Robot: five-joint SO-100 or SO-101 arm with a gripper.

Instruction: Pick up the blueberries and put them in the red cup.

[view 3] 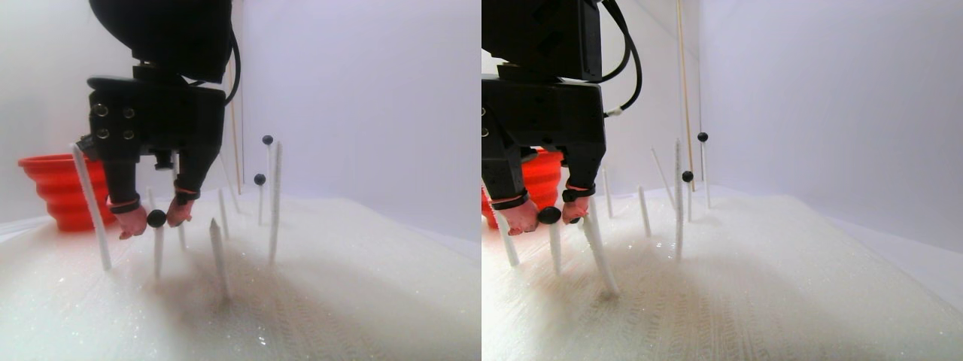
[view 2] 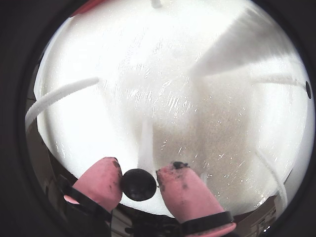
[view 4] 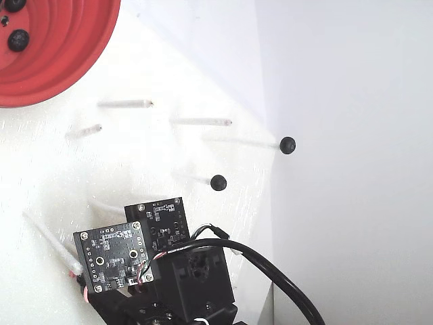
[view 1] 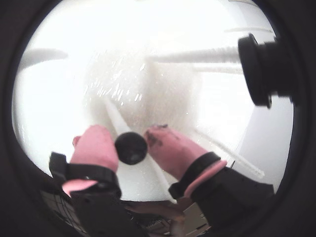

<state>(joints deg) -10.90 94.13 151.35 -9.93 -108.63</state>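
Blueberry point(view 2: 139, 184) between pincer point(view 2: 139, 183) fingertips

The arm's body point(view 3: 162, 113) was matte black and boxy, with round screw heads on its side face. A black cable point(view 4: 270, 267) looped off it. The gripper point(view 2: 139, 183) ended in two fingers point(view 1: 94, 148) capped in pink covers, smudged dark at the tips, each bound by a black strap edged with a pink band. In the fixed view two small black circuit boards point(view 4: 114, 256) sat on the wrist, with silver screws at their corners and thin red and white wires beside them.
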